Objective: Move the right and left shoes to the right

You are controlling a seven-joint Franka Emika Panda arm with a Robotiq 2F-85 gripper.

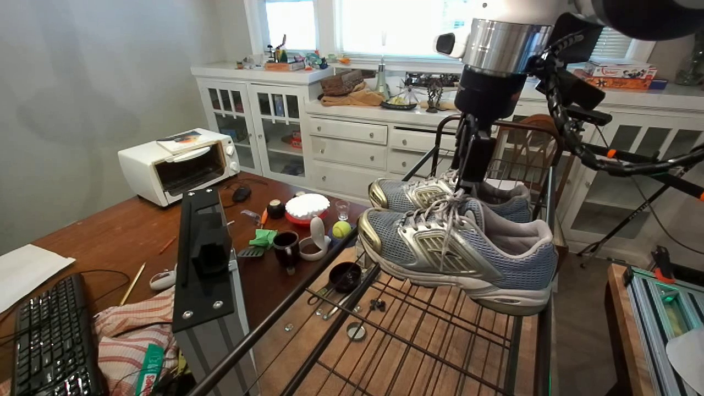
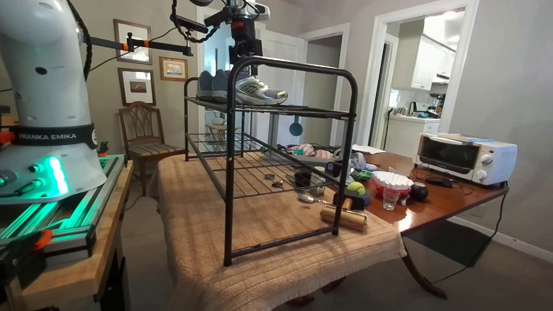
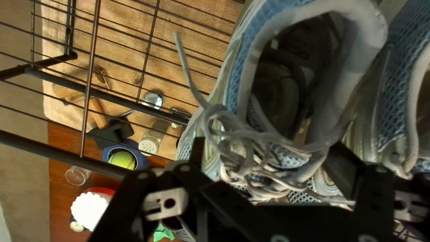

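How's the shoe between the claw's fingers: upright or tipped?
Upright: the running sneaker rests sole-down on the rack; in the wrist view its opening faces up.

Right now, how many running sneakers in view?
2. Both stand side by side on the wire rack's upper shelf: in an exterior view, the near sneaker partly covers the far sneaker. No others show; hidden ones can't be ruled out.

Panda arm point(image 2: 47, 86) w/ lower part upright, wrist point(image 1: 488, 92) approx. vert., claw point(image 3: 267, 149) pointing dn., fingers point(image 3: 342, 164) spread well apart
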